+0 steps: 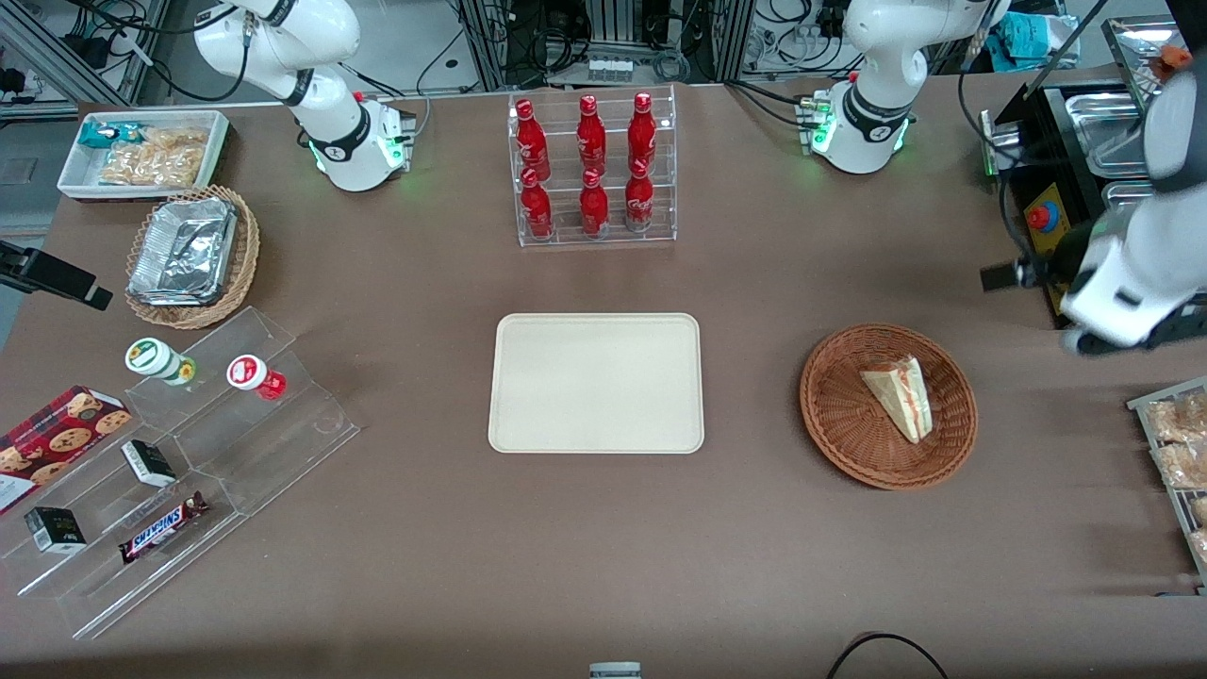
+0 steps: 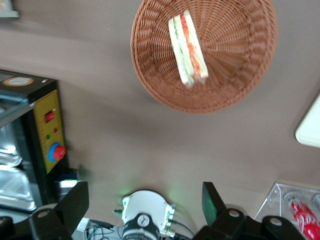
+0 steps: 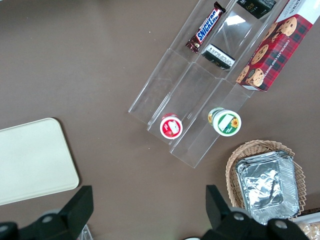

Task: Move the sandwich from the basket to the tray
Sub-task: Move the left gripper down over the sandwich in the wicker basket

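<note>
The table point(image 1: 603, 566) is covered in brown, and everything else is set on it. The tray point(image 1: 596, 383) is laid flat near the table's middle, with nothing on it; one of its corners is also caught in the left wrist view point(image 2: 310, 127). A clear rack of red bottles point(image 1: 592, 168) is stood farther from the front camera than the tray. Toward the working arm's end of the table, the basket point(image 1: 839, 415) is placed well apart from the tray. The sandwich point(image 1: 901, 396) is held inside the basket, lying on its side with the red and green filling edge shown; in the left wrist view the same sandwich point(image 2: 188, 47) is seen within the woven basket point(image 2: 240, 65). Toward the parked arm's end, a stepped clear stand point(image 1: 189, 471) is set with a Snickers bar point(image 1: 162, 526) and two small capped jars point(image 1: 160, 360) on it, and a tan basket of foil trays point(image 1: 189, 255) is placed farther from the camera than the stand.

The gripper point(image 2: 145, 200) is held above the table, clear of the basket and nearer the arm's base than it. Its fingers point(image 2: 75, 202) are spread apart, with nothing between them.
</note>
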### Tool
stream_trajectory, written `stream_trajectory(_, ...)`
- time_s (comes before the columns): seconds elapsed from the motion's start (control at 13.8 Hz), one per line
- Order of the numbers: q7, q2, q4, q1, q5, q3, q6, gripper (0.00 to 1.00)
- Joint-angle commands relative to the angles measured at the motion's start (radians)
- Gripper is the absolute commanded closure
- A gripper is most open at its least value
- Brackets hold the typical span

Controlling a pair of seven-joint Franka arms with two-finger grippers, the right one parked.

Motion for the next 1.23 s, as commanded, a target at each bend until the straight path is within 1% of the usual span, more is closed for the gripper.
stream_trajectory(0.0, -0.02, 0.037, -0.151, 0.052, -0.016, -0.009, 0.205, 0.0)
stream_trajectory(0.07, -0.053, 0.033, -0.244, 0.069, -0.024, -0.009, 0.333, 0.0)
stream_trajectory(0.15, -0.098, 0.034, -0.309, 0.084, -0.04, -0.009, 0.425, 0.0)
stream_trajectory(0.44, -0.148, 0.057, -0.472, 0.088, -0.06, -0.009, 0.623, 0.0)
stream_trajectory(0.58, -0.254, 0.088, -0.46, 0.079, -0.07, -0.011, 0.645, 0.0)
stream_trajectory(0.65, -0.279, 0.096, -0.442, 0.075, -0.068, -0.012, 0.645, 0.0)
stream_trajectory(0.94, -0.294, 0.102, -0.397, 0.077, -0.07, -0.012, 0.645, 0.0)
stream_trajectory(1.16, -0.342, 0.155, -0.367, 0.069, -0.068, -0.018, 0.656, 0.0)
